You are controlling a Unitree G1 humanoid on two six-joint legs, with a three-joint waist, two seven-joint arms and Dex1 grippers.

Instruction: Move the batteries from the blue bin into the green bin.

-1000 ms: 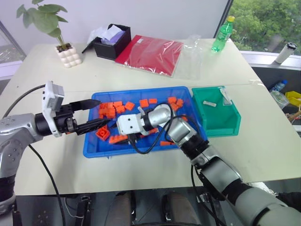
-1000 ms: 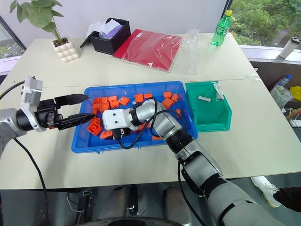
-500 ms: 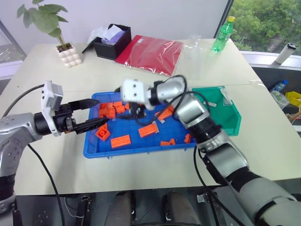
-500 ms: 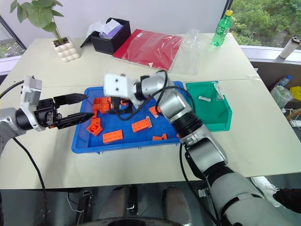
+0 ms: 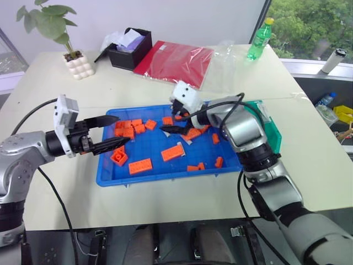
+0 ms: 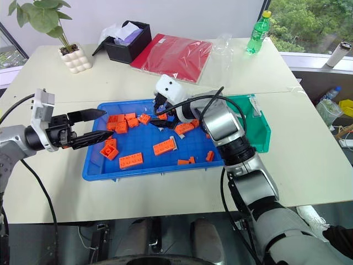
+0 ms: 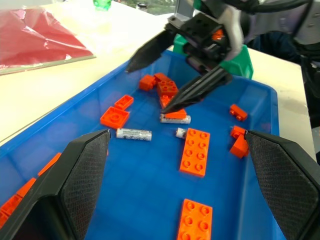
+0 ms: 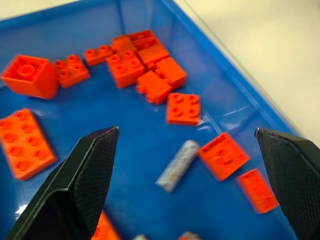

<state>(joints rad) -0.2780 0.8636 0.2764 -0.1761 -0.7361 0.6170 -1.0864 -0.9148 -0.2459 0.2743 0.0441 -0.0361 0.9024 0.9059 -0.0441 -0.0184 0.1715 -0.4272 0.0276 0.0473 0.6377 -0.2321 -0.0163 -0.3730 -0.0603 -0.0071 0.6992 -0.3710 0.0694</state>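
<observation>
Presently: right tool spread wide, empty, above the blue bin; left tool likewise released at nine o'clock.

Cream table is carrying the background clutter. Potted plant is sitting near its far left corner. Black box of papers and red plastic sleeve are lying along the far edge; green bottle is standing toward the far right corner. Daylight is coming through the window, trees showing outside.
</observation>
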